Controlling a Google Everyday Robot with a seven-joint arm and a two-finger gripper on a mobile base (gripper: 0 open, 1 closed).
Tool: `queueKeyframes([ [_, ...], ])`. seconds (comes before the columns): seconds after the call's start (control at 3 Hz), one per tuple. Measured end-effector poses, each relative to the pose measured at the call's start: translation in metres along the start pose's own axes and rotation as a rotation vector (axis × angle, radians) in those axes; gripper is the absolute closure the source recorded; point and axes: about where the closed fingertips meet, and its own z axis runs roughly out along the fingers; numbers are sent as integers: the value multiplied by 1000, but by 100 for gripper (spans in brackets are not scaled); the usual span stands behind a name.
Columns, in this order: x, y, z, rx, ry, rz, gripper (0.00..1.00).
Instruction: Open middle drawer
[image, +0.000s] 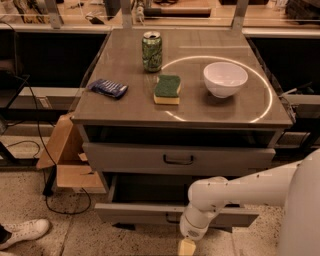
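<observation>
The grey cabinet (100, 117) has stacked drawers under its top. The middle drawer (125, 157) has a plain flat front and a small dark loop handle (178, 160); its front stands a little forward of the dark slot above it. Below it, the bottom drawer (135, 214) is pulled out towards me. My white arm (235, 192) reaches in from the right, across the bottom drawer's front. My gripper (187, 246) hangs at the frame's bottom edge, below the bottom drawer and well below the middle drawer's handle, touching neither handle.
On the cabinet top stand a green can (152, 51), a green and yellow sponge (167, 89), a white bowl (225, 78) and a blue packet (108, 88). An open cardboard box (67, 165) and cables lie left of the cabinet. A white shoe (22, 234) is at bottom left.
</observation>
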Motion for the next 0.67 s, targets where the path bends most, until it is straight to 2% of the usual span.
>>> queueKeyframes([
  [0.67, -2, 7, 6, -11, 5, 13, 0],
])
